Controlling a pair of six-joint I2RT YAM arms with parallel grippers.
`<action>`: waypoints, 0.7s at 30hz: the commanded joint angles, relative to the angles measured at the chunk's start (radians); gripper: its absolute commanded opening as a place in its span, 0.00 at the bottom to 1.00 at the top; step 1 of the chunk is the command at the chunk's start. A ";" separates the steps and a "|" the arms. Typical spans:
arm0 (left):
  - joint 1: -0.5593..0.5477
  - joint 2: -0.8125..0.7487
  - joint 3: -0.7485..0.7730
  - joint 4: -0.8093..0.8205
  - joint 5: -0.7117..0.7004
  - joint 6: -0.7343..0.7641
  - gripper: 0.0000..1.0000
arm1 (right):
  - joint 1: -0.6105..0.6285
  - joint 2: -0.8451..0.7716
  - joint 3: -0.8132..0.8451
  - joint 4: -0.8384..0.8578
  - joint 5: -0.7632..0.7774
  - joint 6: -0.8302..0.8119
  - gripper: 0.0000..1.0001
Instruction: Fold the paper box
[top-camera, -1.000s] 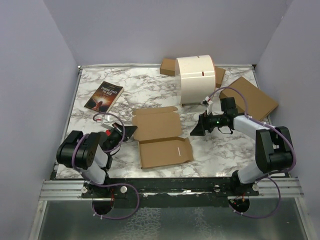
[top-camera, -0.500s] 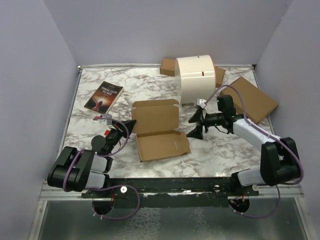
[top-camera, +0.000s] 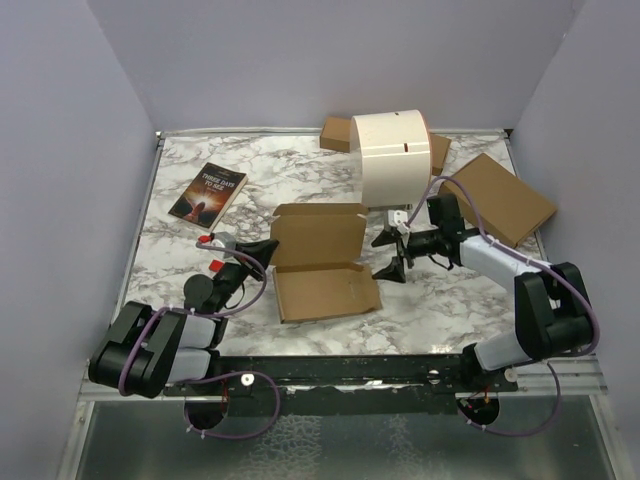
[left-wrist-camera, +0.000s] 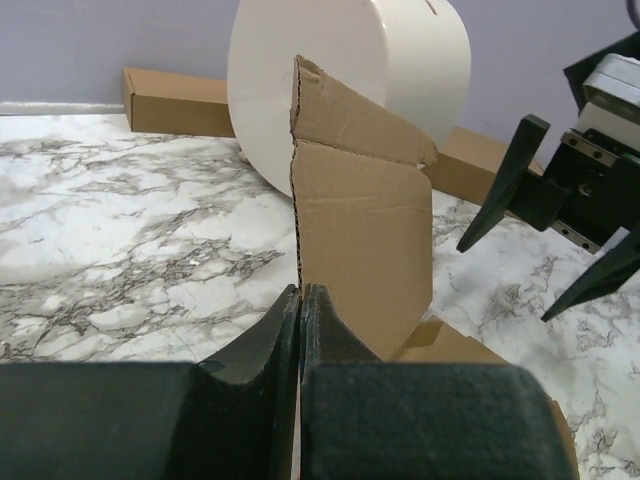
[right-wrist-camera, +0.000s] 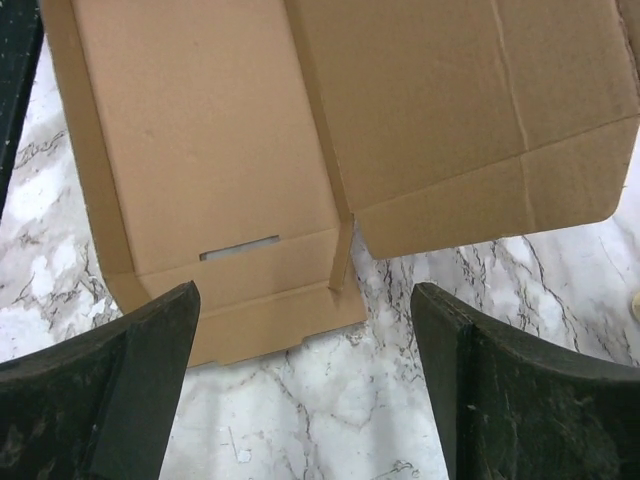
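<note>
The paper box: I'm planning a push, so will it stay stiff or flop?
Likely light and apt to slide: the paper box is thin cardboard on a smooth marble table. Panels look stiff, yet it probably hinges at creases, like the flap standing upright at the left gripper.

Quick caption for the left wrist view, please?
Closed left gripper meets a raised flap of the paper box; open right gripper hovers opposite, white drum behind.
</note>
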 joint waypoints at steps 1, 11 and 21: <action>-0.019 -0.019 -0.045 0.239 0.064 0.029 0.00 | 0.005 0.056 0.072 -0.044 0.028 0.018 0.84; -0.039 -0.035 -0.041 0.238 0.089 0.026 0.00 | -0.040 0.044 0.064 0.210 0.039 0.387 0.82; -0.060 -0.029 -0.015 0.239 0.130 0.008 0.00 | -0.082 0.148 0.054 0.449 -0.198 0.660 0.58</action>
